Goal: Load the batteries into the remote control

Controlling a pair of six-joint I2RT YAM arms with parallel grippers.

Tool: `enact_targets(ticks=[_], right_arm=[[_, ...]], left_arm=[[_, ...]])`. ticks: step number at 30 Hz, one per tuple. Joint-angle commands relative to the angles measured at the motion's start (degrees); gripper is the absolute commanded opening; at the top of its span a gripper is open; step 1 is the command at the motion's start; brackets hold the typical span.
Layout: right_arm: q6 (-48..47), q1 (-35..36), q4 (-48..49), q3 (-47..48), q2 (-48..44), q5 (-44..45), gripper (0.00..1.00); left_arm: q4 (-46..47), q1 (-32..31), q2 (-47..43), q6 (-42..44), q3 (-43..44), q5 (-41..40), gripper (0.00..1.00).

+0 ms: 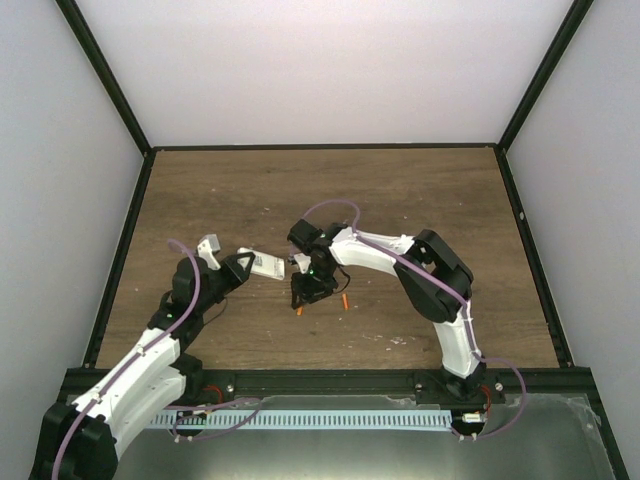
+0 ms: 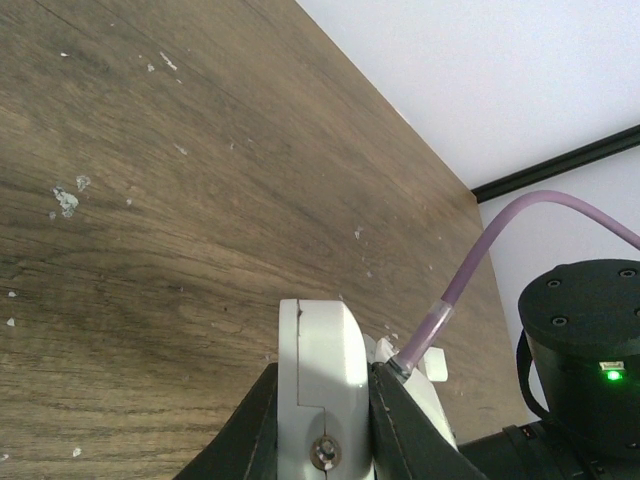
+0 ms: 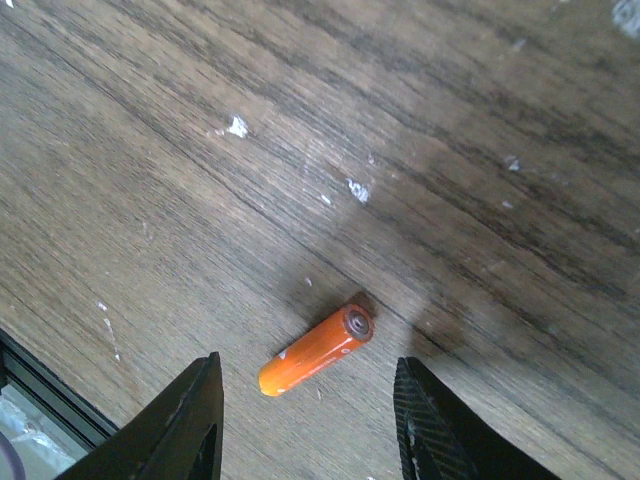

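Right wrist cam: right gripper (image 3: 305, 395) jaws apart, straddling one orange battery (image 3: 315, 350) lying on the table (image 3: 450, 150), not touching it yet. Lined up for a pick, I'd say. Top cam adds what that misses: 2nd battery (image 1: 344, 299) nearby, left gripper (image 1: 243, 266) clamped on remote (image 1: 268, 267), looks raised, prob. presented for loading.

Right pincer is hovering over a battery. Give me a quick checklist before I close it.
1. Battery lies between the right pincer jaws: ok.
2. Jaws open, with a gap on either side of it: ok.
3. Left pincer clamped on the remote control: ok.
4. Second battery lies outside the right pincer: ok.
5. Which face of the remote control is turned up: cannot tell.
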Motion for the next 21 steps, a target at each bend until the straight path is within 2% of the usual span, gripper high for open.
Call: enact_targets(ticks=[1,21], right_arm=[[-0.5,1.2,-1.9,2.4,1.4,0.8,0.38],[-1.7,1.6,-1.1,4.1,4.4,5.4,0.25]], left_arm=[[-0.3,0.4,-1.3,0.8,1.4,0.5,0.0],[-1.7,0.4,-3.4,0.3,0.7,-1.1,0.0]])
